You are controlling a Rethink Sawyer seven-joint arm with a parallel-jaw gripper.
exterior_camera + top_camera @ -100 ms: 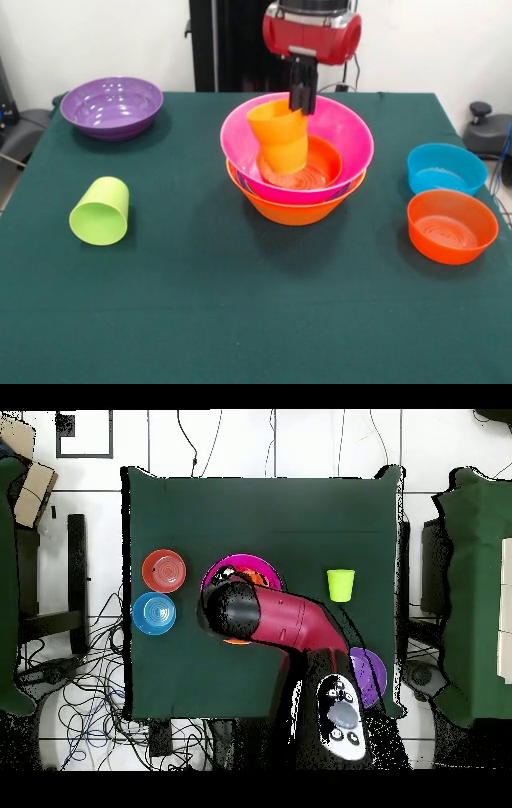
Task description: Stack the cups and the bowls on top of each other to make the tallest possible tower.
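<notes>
At mid-bench, the pincer point(302, 102) grips the tilted orange cup point(279, 134) by its rim inside the tower point(297, 160), apparently needing to seat and release it.

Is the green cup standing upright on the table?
No. The green cup lies tipped on its side on the table, its open mouth facing the front camera.

A dark green cloth point(240, 320) is covering the counter. Tangled cables point(85, 704) are lying across the white tiled floor point(280, 439) (mostly at one side). A cardboard box point(30, 484) is sitting near a corner, beside a dark chair point(60, 584).
</notes>
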